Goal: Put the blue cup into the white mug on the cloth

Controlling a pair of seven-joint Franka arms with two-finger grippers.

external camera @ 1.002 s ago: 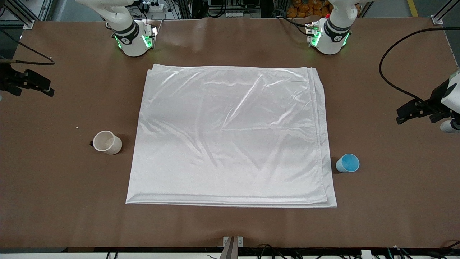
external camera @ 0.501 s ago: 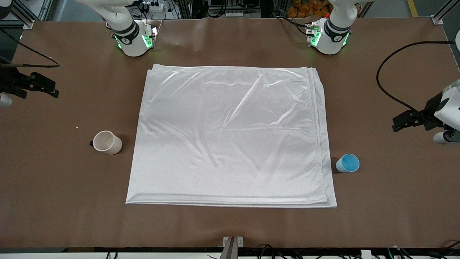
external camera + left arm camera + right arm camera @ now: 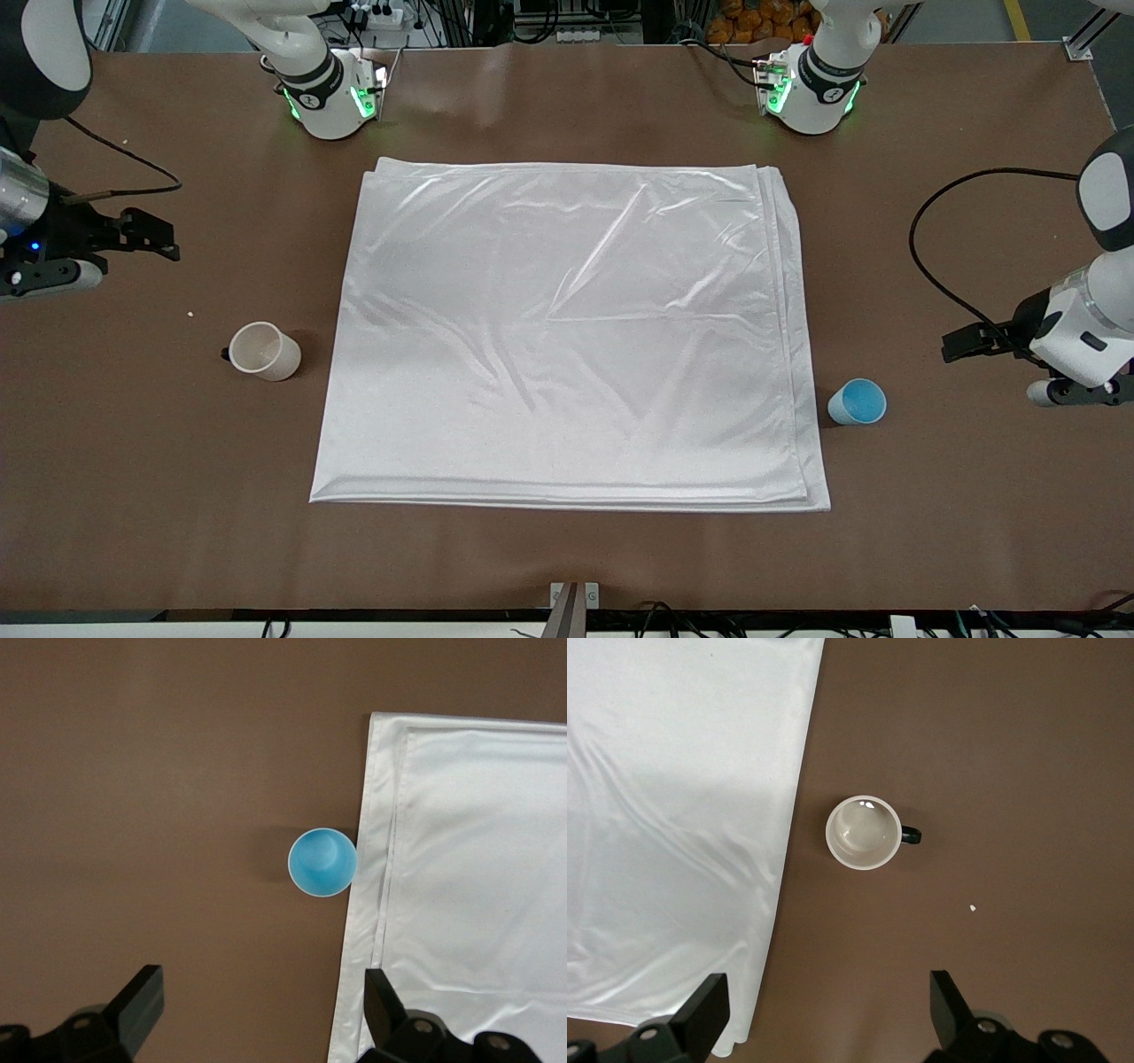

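Observation:
The blue cup (image 3: pixel 858 401) stands upright on the bare brown table, just off the cloth's edge toward the left arm's end; it also shows in the left wrist view (image 3: pixel 322 862). The white mug (image 3: pixel 264 351) stands upright on the table off the cloth's edge toward the right arm's end, also in the right wrist view (image 3: pixel 863 832). The cloth (image 3: pixel 567 328) lies flat mid-table. My left gripper (image 3: pixel 955 344) is open and empty, up over bare table beside the cup (image 3: pixel 263 992). My right gripper (image 3: pixel 164 239) is open and empty over bare table near the mug (image 3: pixel 828 988).
A small white crumb (image 3: pixel 190 314) lies on the table near the mug. A black cable (image 3: pixel 926 257) loops from the left arm over the table. The arm bases (image 3: pixel 332 97) stand at the table's edge farthest from the front camera.
Both arms have swung in from the table's ends. The left gripper has moved closer to the blue cup, the right gripper closer to the mug. Cup, mug and cloth have not moved.

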